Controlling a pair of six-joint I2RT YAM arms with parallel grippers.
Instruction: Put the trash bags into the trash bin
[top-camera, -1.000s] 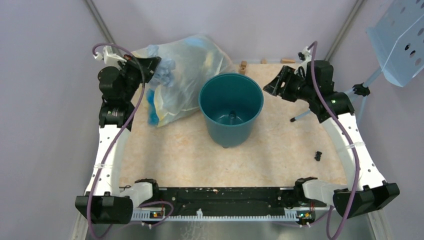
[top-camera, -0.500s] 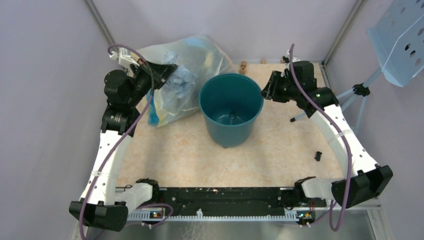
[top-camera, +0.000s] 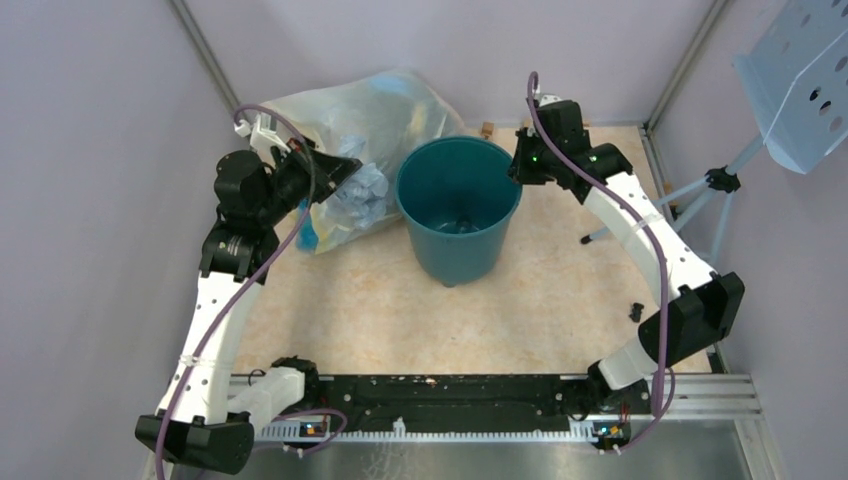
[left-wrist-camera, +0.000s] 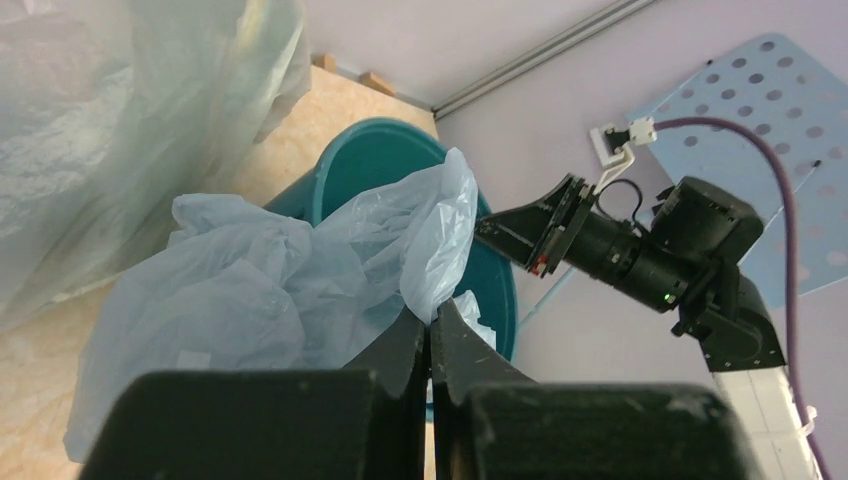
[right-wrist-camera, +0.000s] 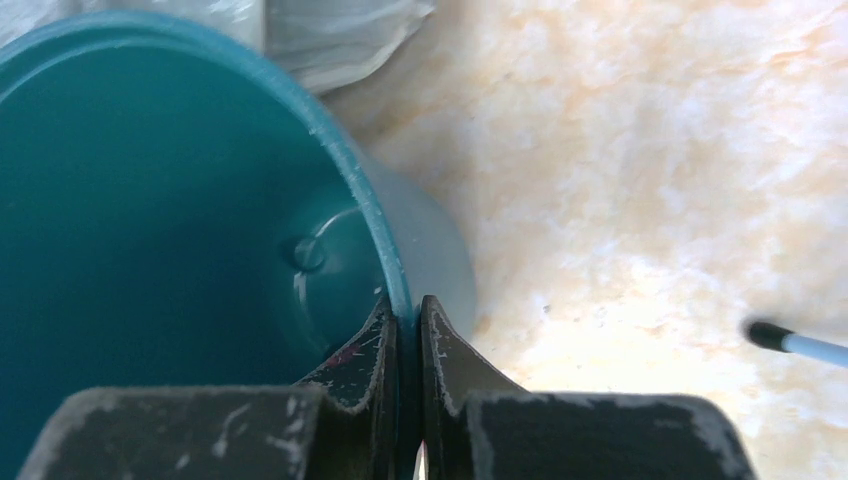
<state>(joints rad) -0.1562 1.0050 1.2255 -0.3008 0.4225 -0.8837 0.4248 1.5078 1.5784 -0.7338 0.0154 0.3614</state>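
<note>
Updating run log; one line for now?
left pincer: shut on trash bag | right pincer: shut on trash bin rim | bag outside bin

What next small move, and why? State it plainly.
Probably carry the left gripper, shut on the pale-blue liner bag, rightward over the mouth of the teal trash bin: the bag hangs beside the rim, not inside, and the right gripper pinches the rim, bracing it.

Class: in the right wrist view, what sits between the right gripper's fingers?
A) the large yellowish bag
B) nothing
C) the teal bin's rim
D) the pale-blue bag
C: the right gripper straddles the rim of the trash bin, one finger inside the wall and one outside; the left gripper holds the trash bag.
</note>
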